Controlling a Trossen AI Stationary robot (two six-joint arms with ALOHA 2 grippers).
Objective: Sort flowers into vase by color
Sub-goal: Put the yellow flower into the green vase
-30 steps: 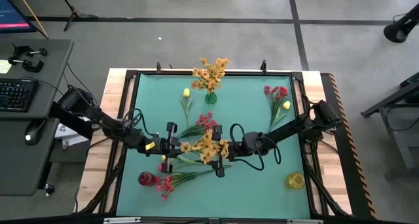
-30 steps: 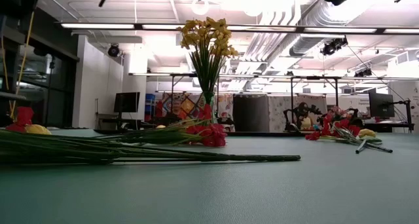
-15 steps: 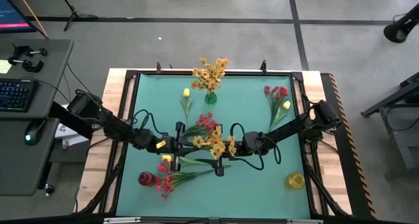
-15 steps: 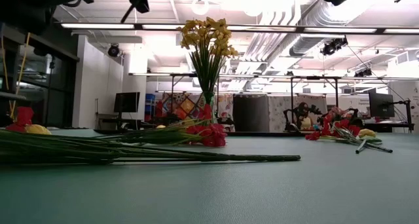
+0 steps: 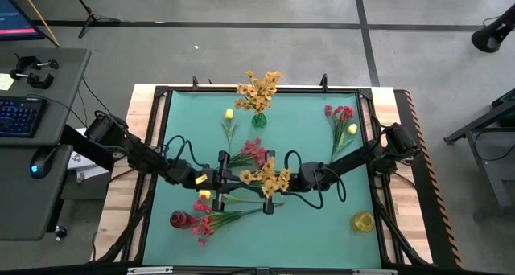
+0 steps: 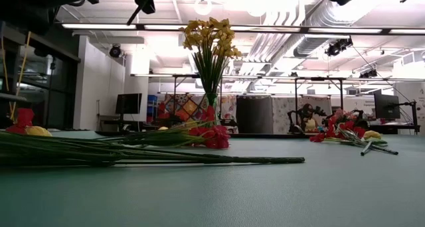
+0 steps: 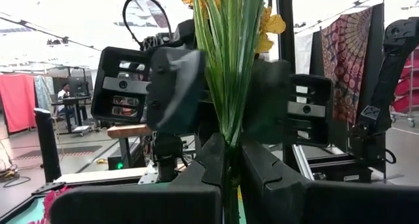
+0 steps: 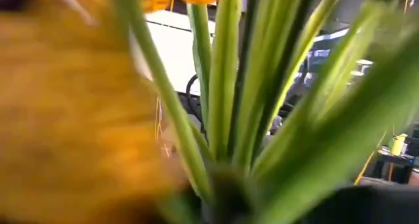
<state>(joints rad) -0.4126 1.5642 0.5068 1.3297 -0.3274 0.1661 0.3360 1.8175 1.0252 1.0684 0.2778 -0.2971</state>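
Orange-yellow spray (image 5: 265, 178) sits mid-worktop (image 5: 310, 146), stems pinched in the left jaws (image 7: 230, 160), with the right jaws (image 5: 283, 181) touching its bloom side; can't tell their state. Three vases: red (image 5: 179, 219) front-left with red flowers (image 5: 211, 221) lying beside it, green (image 5: 258, 120) at the back holding one orange bunch (image 5: 257, 90), yellow (image 5: 363, 221) front-right. Loose: one yellow bud (image 5: 229, 116), one red cluster (image 5: 251, 150), and one mixed red-yellow bundle (image 5: 341, 122) far right.
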